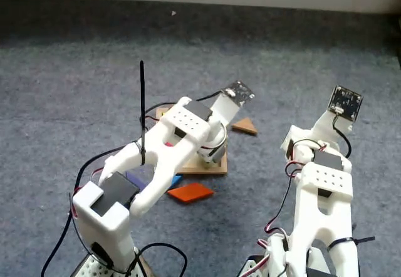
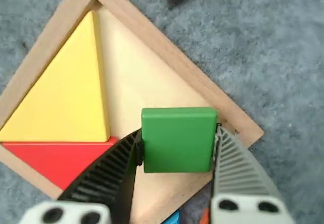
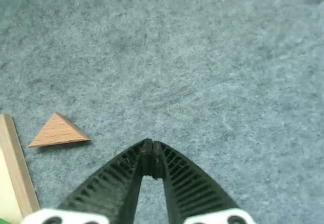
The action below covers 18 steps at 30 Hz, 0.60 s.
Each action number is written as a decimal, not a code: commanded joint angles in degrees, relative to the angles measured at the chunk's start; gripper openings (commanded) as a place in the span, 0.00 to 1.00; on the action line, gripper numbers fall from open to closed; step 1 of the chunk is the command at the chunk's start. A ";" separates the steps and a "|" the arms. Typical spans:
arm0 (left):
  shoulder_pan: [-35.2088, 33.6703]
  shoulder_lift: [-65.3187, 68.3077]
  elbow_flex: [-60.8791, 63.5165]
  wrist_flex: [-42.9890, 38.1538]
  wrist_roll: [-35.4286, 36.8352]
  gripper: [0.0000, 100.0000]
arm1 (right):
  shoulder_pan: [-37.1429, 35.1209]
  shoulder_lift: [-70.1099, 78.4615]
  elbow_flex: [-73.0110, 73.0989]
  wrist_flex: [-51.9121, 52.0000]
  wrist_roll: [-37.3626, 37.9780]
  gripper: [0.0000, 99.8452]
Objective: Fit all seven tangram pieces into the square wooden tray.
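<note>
Tangram pieces go into the wooden tray (image 2: 172,62) one at a time, and the job looks well short of half done. A large yellow triangle (image 2: 66,97) and a red triangle (image 2: 55,158) lie flat inside, edge to edge, filling one side of the square. The rest of the tray floor is bare.

The left tool (image 2: 178,135) has its jaws partly open and clamped on opposite sides of a green square (image 2: 177,140). It holds the square over the bare floor, close to one corner of the rim and just beside the red triangle. Whether the square touches the floor or hangs above it cannot be told from here.

Several pieces lie outside on the grey counter (image 3: 228,57). A tan triangle (image 1: 244,125) sits near the tray's right side, and an orange piece (image 1: 190,192) lies just off its near edge. What appears to be a blue piece (image 1: 138,178) is half hidden under the left arm. That accounts for six pieces, and the seventh, a purple one, shows beside the blue one.

The right tool (image 3: 152,155) is closed with nothing in it. It hangs over open counter, well apart from the tray, with the tan triangle the nearest piece to it.

Left to do, by this reckoning: seat the square, then bring in the pieces that lie loose.
</note>
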 commanded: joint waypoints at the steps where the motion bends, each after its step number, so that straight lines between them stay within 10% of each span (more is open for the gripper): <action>1: -3.38 -0.13 -3.82 -1.05 0.62 0.15 | 0.31 -1.89 -0.75 -1.27 -0.26 0.01; 18: -6.37 -0.04 -3.82 -0.88 -2.46 0.26 | 0.31 -1.89 -0.75 -1.27 -0.18 0.01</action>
